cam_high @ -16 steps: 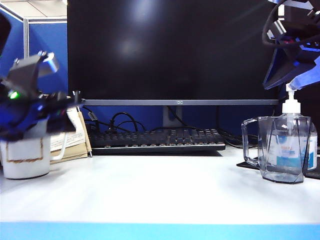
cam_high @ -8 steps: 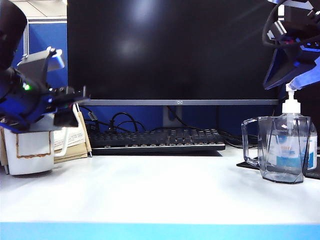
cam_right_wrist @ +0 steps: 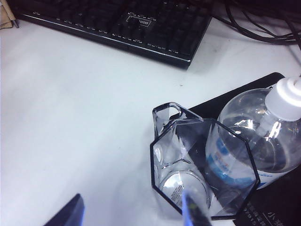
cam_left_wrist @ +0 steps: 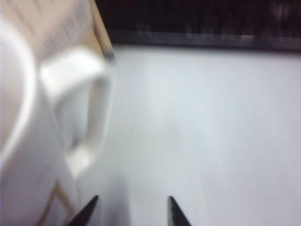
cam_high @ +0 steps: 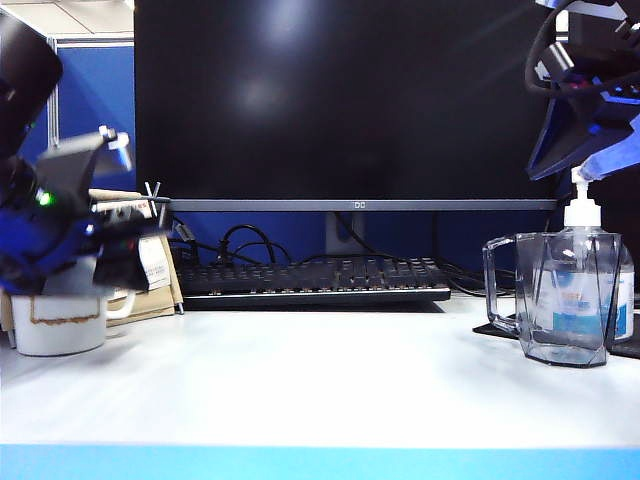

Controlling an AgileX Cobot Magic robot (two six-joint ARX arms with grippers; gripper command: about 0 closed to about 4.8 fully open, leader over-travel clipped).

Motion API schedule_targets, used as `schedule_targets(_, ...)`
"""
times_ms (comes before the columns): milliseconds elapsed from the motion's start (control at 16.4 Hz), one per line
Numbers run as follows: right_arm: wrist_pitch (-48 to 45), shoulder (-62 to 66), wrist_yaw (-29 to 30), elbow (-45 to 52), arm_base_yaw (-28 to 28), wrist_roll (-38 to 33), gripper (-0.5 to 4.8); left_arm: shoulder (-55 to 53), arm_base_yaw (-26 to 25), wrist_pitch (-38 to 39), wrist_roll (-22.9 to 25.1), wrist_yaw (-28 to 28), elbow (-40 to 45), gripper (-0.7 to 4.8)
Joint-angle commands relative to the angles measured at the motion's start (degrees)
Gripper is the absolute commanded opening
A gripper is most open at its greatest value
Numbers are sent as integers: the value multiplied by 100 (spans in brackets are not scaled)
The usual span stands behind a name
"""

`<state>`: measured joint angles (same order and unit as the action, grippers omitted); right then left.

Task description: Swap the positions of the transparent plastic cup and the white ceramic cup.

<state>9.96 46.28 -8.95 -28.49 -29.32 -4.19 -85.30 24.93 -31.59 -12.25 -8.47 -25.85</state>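
Since the earlier exterior frames, the left arm has tipped and shifted over the white ceramic cup [cam_high: 58,322], which sat lower-left a second ago, stood a little higher half a second ago, and now rests again on the white desk [cam_high: 320,390] at far left; the right arm has kept its place. Exterior view: the left pincer [cam_high: 110,255] sits at the cup's rim and upper wall, blurred, so contact cannot be judged; a brown-gold outline shows on the cup's side, and a stack of paper [cam_high: 155,280] stands just behind it. Left wrist view: the left pincer [cam_left_wrist: 130,212] shows two dark fingertips [cam_left_wrist: 175,213] parted with bare desk between them, the cup's handle and wall [cam_left_wrist: 28,179] just beside one tip, nothing visibly clamped. At far right the transparent plastic cup [cam_high: 553,297] stands upright on the desk, handle toward the middle, directly in front of a clear pump bottle [cam_high: 600,280] with a blue label. Right wrist view: the right pincer [cam_right_wrist: 131,212] hovers above the transparent plastic cup [cam_right_wrist: 204,169], jaws apart and empty, one tip over its mouth; a black mat [cam_right_wrist: 277,202] lies under the bottle [cam_right_wrist: 263,136]. A black keyboard [cam_high: 310,278] and dark monitor [cam_high: 340,100] fill the background.
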Motion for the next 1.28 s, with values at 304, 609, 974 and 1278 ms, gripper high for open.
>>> schedule_targets(304, 90, -15, 9, -28, -9, 9, 274, 20, -2, 684, 24, 1333, -17, 280)
schedule_targets(609, 92, -15, 11, -28, -9, -31, 274, 643, 4, 1405, 160, 1663, -24, 281)
schedule_targets(974, 98, -15, 13, -26, -11, -33, 274, 2404, 39, 2430, 348, 1512, -31, 281)
schedule_targets(1278, 98, -15, 44, -26, -11, -35, 274, 4044, 37, 3484, 1147, 535, -442, 281)
